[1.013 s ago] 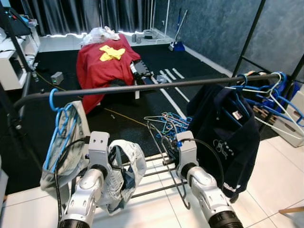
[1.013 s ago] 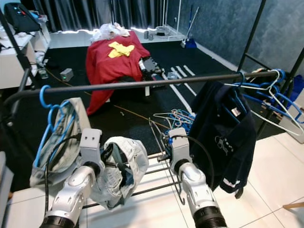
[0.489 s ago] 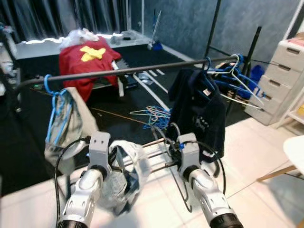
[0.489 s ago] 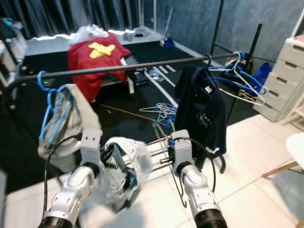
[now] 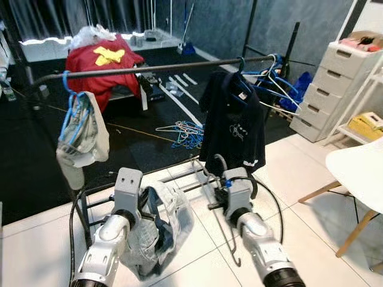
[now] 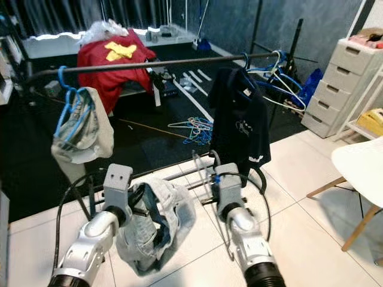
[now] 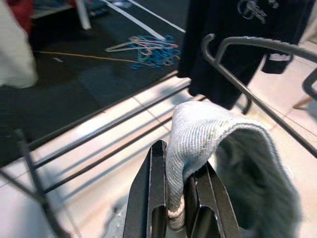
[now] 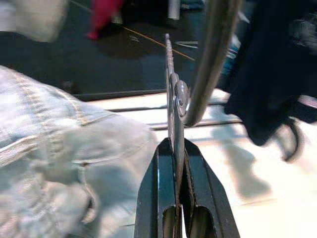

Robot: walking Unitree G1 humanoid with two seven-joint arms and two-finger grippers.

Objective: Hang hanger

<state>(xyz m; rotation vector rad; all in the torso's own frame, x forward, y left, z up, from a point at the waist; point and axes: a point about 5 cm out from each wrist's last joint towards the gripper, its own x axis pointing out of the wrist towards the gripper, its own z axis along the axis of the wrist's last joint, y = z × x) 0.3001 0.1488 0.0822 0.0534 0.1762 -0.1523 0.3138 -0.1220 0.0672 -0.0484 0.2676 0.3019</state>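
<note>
Right hand (image 8: 174, 196) is pinching the grey hanger (image 5: 214, 174) shut-tight; left hand (image 7: 173, 198) is clamping the denim garment (image 5: 157, 230) draped on it, steadying the load, low before the rail (image 5: 149, 69), not yet hung.

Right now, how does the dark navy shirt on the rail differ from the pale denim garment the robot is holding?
The navy shirt hangs full length from a blue hanger on the rail; the pale denim garment sags low in a bunch between the arms. The shirt is dark with a small white print; the denim is faded light blue. No gripper touches the shirt, while the left gripper pinches the denim's edge. Both are clothing.
</note>
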